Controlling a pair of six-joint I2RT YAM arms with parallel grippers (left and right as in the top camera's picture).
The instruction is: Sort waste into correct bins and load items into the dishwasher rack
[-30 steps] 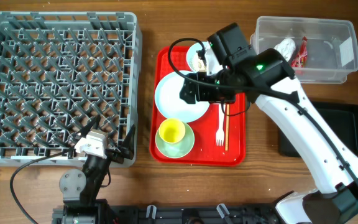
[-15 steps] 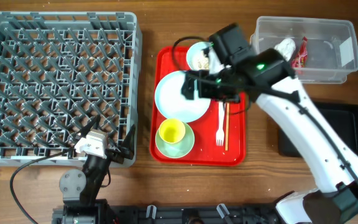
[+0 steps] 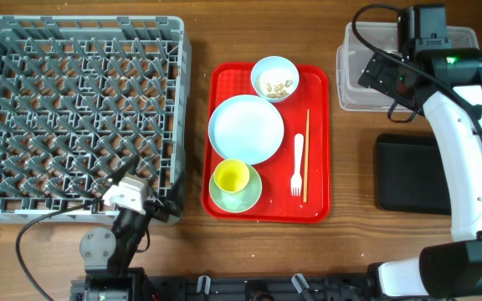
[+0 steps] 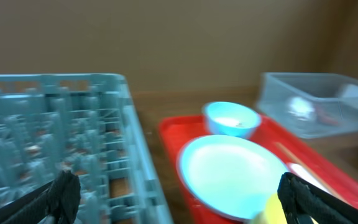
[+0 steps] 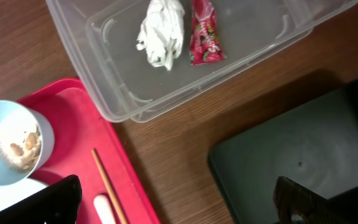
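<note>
Waste binned: one white tissue point(image 5: 161, 31) and one red wrapper point(image 5: 205, 34), both crumpled, lie side by side in the clear tub point(image 5: 253, 25).
On the red tray point(image 3: 316, 209) sit one bowl point(image 3: 287, 67) of beige scraps point(image 3: 275, 84), one blue plate point(image 3: 245, 129), one yellow cup point(image 3: 232, 177) in a mint bowl point(image 3: 253, 191), one fork point(image 3: 297, 165) and chopsticks point(image 3: 305, 155). The right gripper point(image 5: 176, 205), spread and empty, has left the tray for the tub. The left gripper point(image 4: 179, 199) is released by the rack point(image 3: 78, 109).
</note>
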